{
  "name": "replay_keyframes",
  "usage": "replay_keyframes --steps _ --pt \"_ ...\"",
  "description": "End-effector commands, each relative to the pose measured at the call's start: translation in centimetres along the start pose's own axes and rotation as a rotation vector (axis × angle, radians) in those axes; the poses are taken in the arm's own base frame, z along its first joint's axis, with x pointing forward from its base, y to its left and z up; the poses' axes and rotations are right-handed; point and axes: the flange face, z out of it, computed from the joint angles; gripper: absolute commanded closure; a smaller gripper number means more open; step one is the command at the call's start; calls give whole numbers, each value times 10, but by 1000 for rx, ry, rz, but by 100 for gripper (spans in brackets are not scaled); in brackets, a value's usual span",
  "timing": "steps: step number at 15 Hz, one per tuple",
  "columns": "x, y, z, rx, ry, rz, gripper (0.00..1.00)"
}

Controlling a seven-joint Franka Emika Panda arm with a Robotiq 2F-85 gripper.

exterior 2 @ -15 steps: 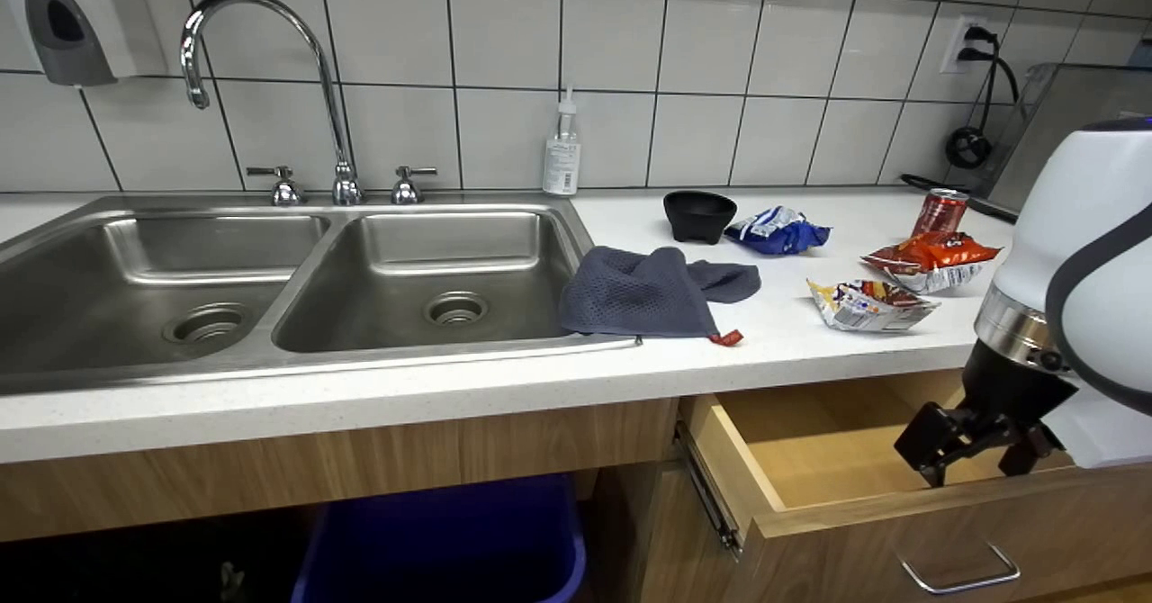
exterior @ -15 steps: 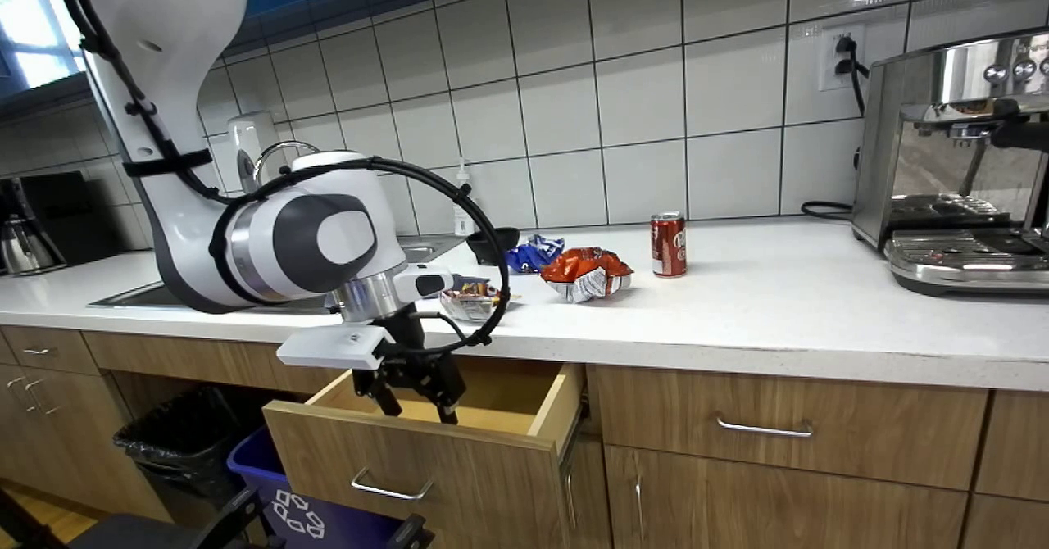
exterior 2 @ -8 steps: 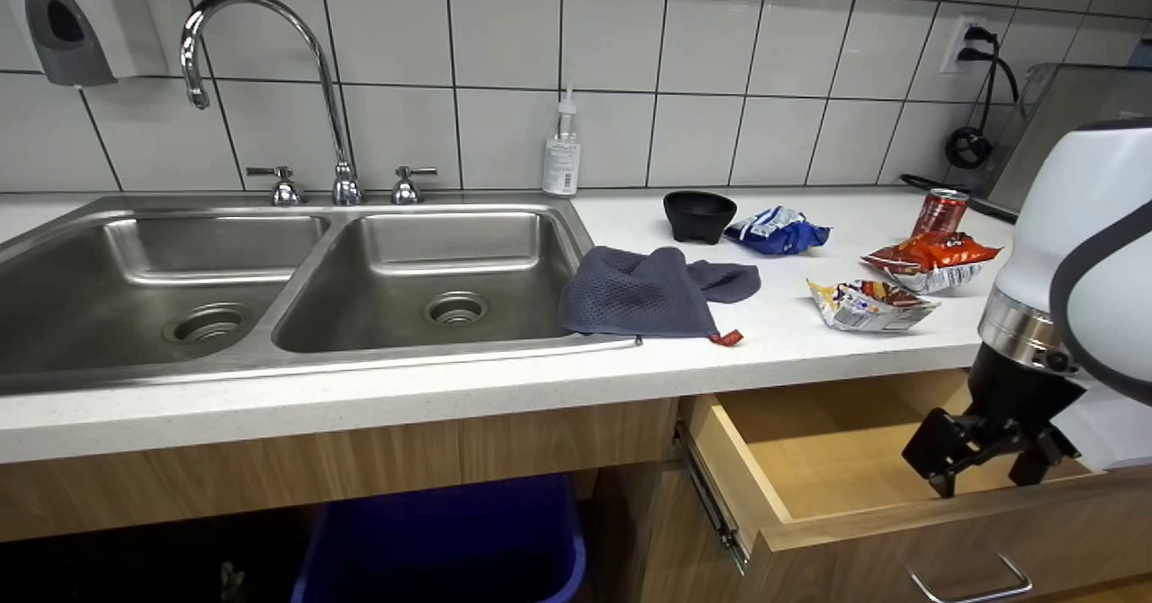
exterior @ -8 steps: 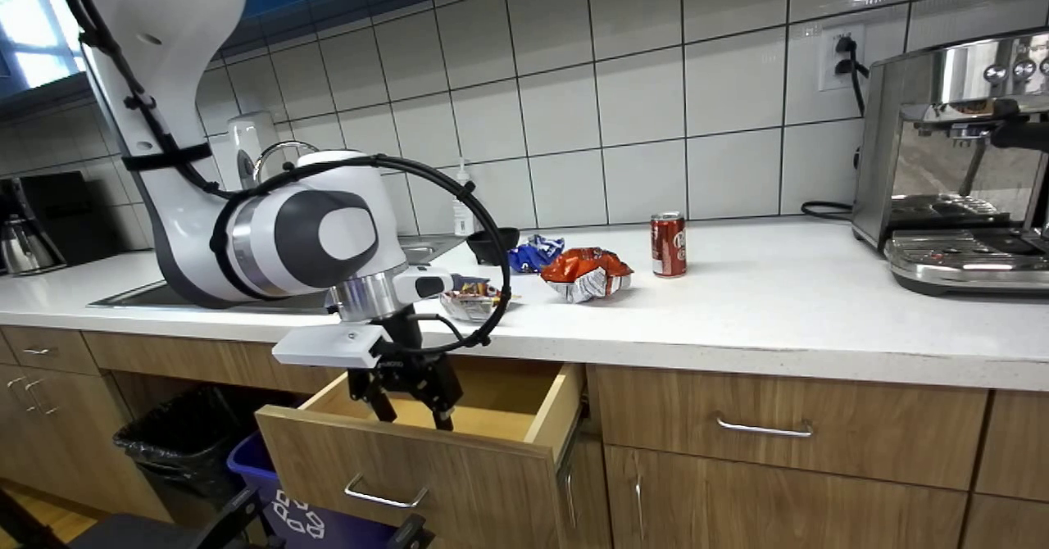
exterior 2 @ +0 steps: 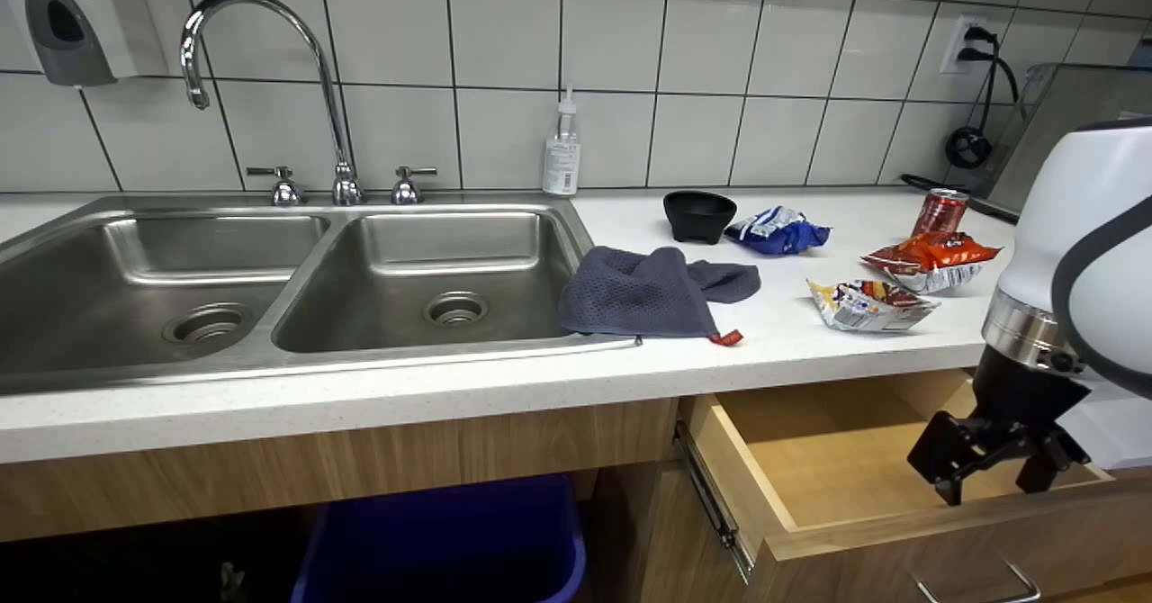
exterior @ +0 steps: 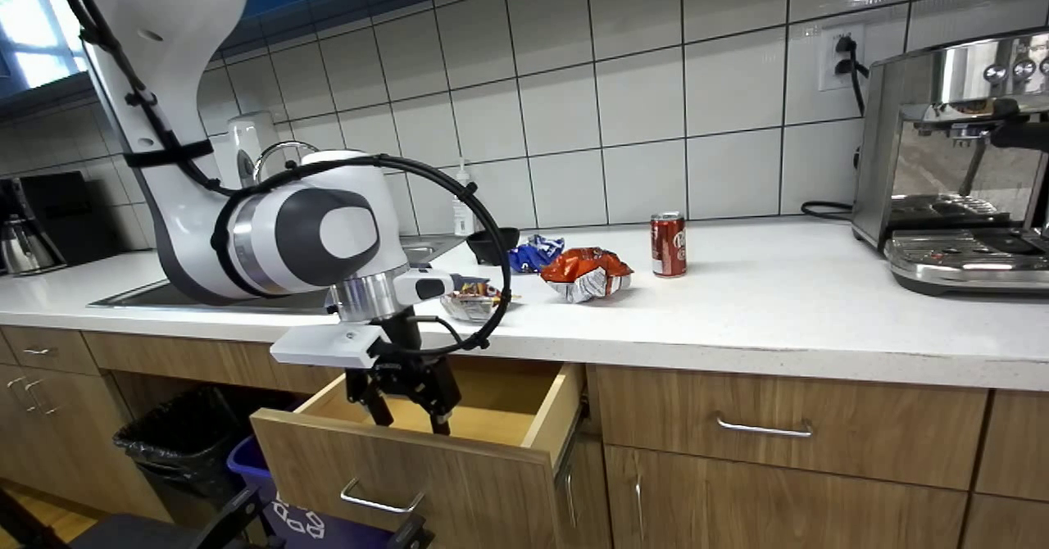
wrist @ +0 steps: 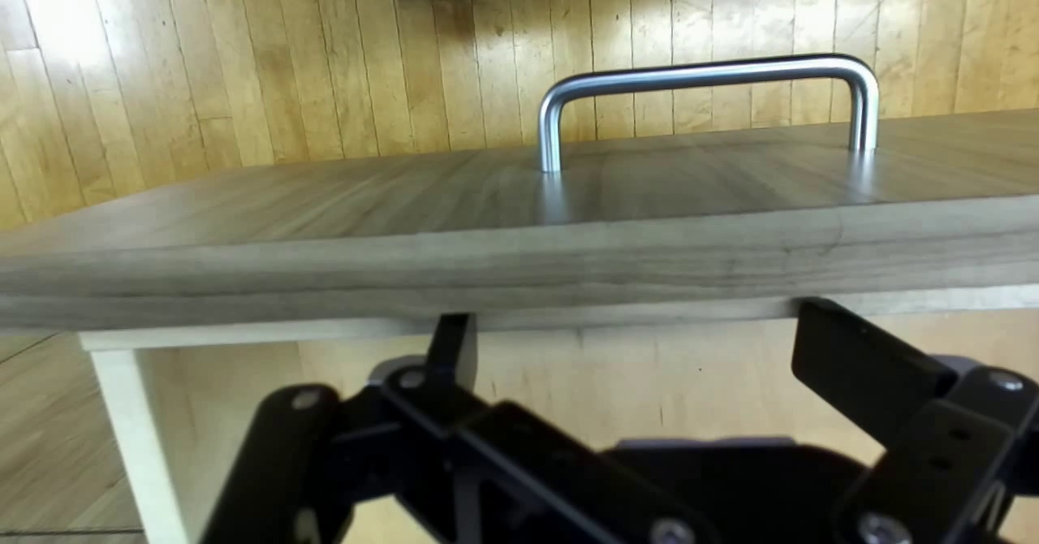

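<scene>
A brown wooden drawer [exterior: 410, 471] is pulled out below the counter. It also shows in an exterior view [exterior 2: 882, 562] and in the wrist view [wrist: 617, 272]. My black gripper [exterior: 412, 424] points down into the drawer, just behind its front panel. Its fingers are spread with nothing between them, as an exterior view [exterior 2: 994, 493] and the wrist view [wrist: 635, 308] show. The fingertips are at the inner side of the front panel and appear to touch it. The silver drawer handle [wrist: 706, 75] is on the outer face, away from the fingers. Pale wood shows inside the drawer.
On the white counter [exterior: 778, 303] are a red can [exterior: 669, 244], an orange snack bag [exterior: 588, 274], a blue bag [exterior 2: 781, 231], a small chip bag [exterior 2: 871, 306], a black bowl [exterior 2: 699, 216] and a grey cloth [exterior 2: 639, 297]. A blue bin [exterior 2: 441, 540] stands below the sink [exterior 2: 297, 360].
My gripper has moved a little outward from the counter. The drawer has slid further open with it. The fingers stay spread, and the items on the counter have not moved.
</scene>
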Motion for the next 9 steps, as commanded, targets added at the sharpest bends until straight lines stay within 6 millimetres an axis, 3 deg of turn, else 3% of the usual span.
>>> replay_keyframes --steps 1,9 --pt "-11 -4 2 7 -50 11 0" --pt "-14 -5 3 14 -81 20 0"
